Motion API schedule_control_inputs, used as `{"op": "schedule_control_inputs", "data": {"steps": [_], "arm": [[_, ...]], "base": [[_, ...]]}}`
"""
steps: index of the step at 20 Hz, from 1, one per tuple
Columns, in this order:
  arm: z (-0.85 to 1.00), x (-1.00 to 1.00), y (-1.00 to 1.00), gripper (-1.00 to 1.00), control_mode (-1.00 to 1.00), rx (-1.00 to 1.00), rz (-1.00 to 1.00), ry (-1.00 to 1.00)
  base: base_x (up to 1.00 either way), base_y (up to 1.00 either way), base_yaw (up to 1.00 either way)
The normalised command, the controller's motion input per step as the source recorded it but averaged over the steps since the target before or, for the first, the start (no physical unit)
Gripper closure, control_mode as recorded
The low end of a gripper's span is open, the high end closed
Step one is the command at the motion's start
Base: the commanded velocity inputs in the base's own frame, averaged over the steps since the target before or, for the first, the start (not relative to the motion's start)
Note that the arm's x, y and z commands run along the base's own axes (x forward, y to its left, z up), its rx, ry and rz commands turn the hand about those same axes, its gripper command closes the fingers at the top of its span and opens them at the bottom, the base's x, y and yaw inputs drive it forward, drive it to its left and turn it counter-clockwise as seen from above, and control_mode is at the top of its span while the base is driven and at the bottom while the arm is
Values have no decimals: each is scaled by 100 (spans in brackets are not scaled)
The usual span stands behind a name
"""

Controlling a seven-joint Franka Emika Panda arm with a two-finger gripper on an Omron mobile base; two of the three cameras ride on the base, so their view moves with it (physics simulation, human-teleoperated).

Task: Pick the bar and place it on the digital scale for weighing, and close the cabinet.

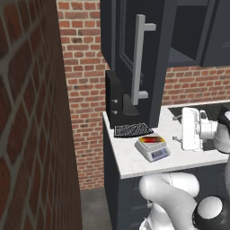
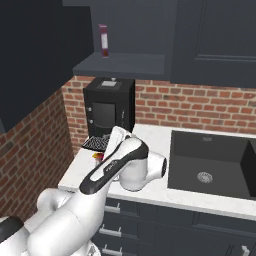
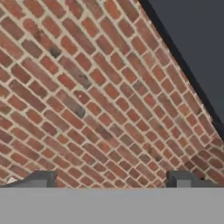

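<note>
Low in the left base view, the white arm (image 1: 179,197) rises from the lower right corner and bends up over the tabletop (image 1: 134,164), its wrist at mid-right of the frame. Along the bottom of the hand view the tool (image 3: 111,180) shows two dark fingertips (image 3: 41,178) set well apart with nothing between them, so it stands open and empty, facing the brick wall (image 3: 87,96).

Just left of the wrist in the left base view, the digital scale (image 1: 153,148) sits near the centre of the frame, and the bar (image 1: 152,140) already lies on its platform. A black mesh mat (image 1: 132,130) lies just behind it, and a black box appliance (image 1: 117,101) stands beyond that against the bricks.

Farthest and highest, the cabinet (image 1: 134,58) has its door swung out at top centre, edge-on, the silver handle (image 1: 139,60) facing the camera.

I judge the weighing step done and the closing step in hand. The next move calls for raising the tool to the door's outer face and pushing it round toward the cabinet front without catching on the handle.
</note>
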Motion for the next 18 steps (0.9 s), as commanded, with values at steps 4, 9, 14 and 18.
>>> {"op": "schedule_control_inputs", "data": {"steps": [4, 9, 14, 18], "arm": [[93, -74, 24, -100, -100, 6, 7, -47], [92, -76, 39, -100, -100, 6, 6, -43], [88, -86, 34, -100, -100, 6, 6, -34], [75, -97, 19, -100, -100, 1, 7, -13]], "base": [[0, 0, 0], [0, 0, 0], [0, 0, 0], [0, 0, 0]]}}
